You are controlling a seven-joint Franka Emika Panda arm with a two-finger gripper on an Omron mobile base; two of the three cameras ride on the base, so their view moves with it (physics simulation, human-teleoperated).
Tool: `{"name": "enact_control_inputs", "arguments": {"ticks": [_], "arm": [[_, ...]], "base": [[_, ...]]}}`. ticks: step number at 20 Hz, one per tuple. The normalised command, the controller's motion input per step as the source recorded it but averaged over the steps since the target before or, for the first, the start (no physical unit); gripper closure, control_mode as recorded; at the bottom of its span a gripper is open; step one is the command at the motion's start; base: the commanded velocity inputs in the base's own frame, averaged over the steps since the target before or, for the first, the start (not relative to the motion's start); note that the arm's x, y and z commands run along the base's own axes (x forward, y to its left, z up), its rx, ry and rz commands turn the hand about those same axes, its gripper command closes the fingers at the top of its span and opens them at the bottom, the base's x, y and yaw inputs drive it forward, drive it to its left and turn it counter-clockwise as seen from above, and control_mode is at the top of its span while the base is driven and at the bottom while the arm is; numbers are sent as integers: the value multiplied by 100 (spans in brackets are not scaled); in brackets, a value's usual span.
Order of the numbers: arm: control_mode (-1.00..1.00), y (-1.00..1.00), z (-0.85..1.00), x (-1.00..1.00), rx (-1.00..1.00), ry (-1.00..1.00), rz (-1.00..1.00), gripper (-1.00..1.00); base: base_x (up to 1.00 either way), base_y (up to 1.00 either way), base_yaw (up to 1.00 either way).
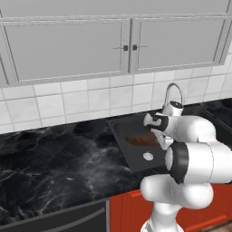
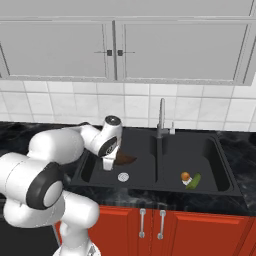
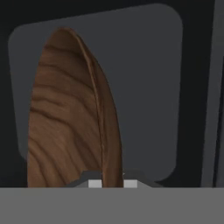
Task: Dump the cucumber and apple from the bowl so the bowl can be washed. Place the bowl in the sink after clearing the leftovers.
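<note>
Black marble tabletop (image 1: 54, 154) fills the left and centre of the left base view, and set into it, at centre right, is the matte black sink (image 2: 220, 155), a double basin with a faucet (image 2: 161, 120) rising at the divider in the middle of the right base view.

Largest of the task's things is the bowl (image 3: 70, 118), dark streaky wood. It hangs inside the left-hand basin as the right base view shows it, tipped up on edge, above the basin floor and near the round silver drain (image 2: 123, 176). Whether its lower edge touches the floor I cannot tell.

What the coming move turns on: the bowl lies straight ahead of the end effector (image 3: 109, 183), its rim running between the two fingertips and its long axis stretching away up the hand view toward the basin wall. The end effector is pinching that rim, pressed tight on it. With the bowl already low in the basin, letting it down and letting go looks like what remains.

Nothing lies in the bowl; its inner face is bare wood. In the other basin, at lower right of the right base view, the cucumber (image 2: 194, 181) lies just beside the smaller apple (image 2: 185, 176), both on the basin floor, well apart from the bowl.
</note>
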Motion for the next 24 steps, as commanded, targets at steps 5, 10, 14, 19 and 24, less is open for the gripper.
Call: {"name": "enact_control_inputs", "arguments": {"ticks": [5, 10, 14, 19, 24], "arm": [[-100, -2, -65, 30, -4, -9, -1, 100], [-100, 0, -55, 54, -2, -2, -2, 100], [-100, 0, -51, 24, -1, 15, -2, 100], [-100, 0, -32, 0, -10, 9, 0, 100], [-100, 0, 8, -2, -7, 6, -2, -100]], "base": [[0, 0, 0], [0, 0, 0], [0, 0, 0], [0, 0, 0], [0, 0, 0]]}}
